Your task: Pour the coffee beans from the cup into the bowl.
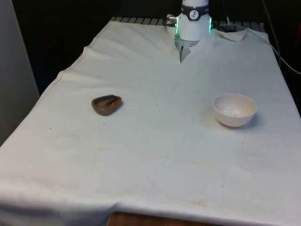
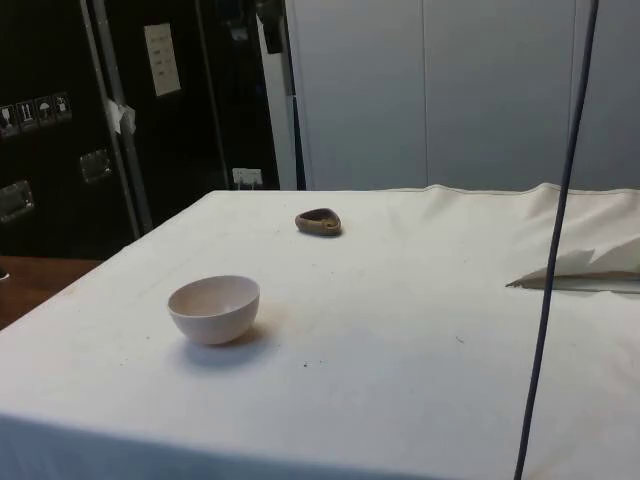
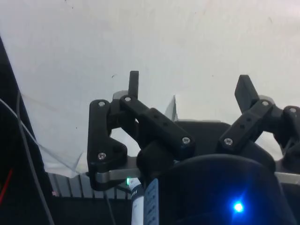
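Clearly not yet begun: brown cup point(image 1: 106, 104) standing alone on the white-clothed bench point(image 1: 155, 155), well apart from the bowl point(image 1: 234, 109), toward the front view's left of it and at about the same depth from the robot base point(image 1: 194, 21). Cup low and wide, irregular in outline, with something dark inside, probably the coffee beans, though too small to tell for sure. Bowl pale, upright, seeming empty, with open cloth all around. Same pair in the side view: bowl point(image 2: 214, 309) nearer, cup point(image 2: 319, 222) farther across the cloth from it, nothing between them. Pincer point(image 3: 190, 84) released, its two black fingers spread wide with bare cloth between them, holding nothing, high above the bench and far from the bowl and from the cup. Arm judged to be raised and reaching out over the bench, away from its base, wrist turned down toward the cloth; rest of the arm not to be read from these views. Risks from here, as a judgement only: shallow and uneven rim giving the fingers little to catch, so a grasp taken off-centre could tilt the cup and spill beans on the cloth beside it; a closing too low could pinch the cloth and drag it, shifting the bowl as well; long carry across to the bowl with such a low wall could lose beans before arriving; a tilt begun short of the bowl's rim, or too fast, could send beans past it; a touch on the light bowl could push it away.
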### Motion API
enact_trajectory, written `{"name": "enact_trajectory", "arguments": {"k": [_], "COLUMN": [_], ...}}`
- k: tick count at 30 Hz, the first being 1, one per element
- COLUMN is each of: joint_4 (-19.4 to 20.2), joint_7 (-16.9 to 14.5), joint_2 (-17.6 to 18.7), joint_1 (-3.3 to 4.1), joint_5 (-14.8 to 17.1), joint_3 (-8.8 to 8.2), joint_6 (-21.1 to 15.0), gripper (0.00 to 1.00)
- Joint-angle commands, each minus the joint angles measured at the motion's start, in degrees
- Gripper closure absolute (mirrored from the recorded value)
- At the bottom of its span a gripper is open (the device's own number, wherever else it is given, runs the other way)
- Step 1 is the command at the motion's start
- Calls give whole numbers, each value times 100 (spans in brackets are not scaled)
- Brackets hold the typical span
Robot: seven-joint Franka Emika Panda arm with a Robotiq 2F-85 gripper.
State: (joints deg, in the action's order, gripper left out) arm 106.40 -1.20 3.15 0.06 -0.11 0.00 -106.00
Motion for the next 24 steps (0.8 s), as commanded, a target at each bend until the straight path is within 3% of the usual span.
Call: {"name": "enact_trajectory", "arguments": {"k": [1, 10, 24], "joint_4": [-17, -143, 143], "joint_7": [-6, -275, -1043], "joint_2": [29, 235, 63], "joint_1": [0, -6, -29], "joint_5": [0, -6, -11], "joint_3": [-6, -166, -539], "joint_6": [-11, -46, -178], "gripper": [0, 0, 0]}}
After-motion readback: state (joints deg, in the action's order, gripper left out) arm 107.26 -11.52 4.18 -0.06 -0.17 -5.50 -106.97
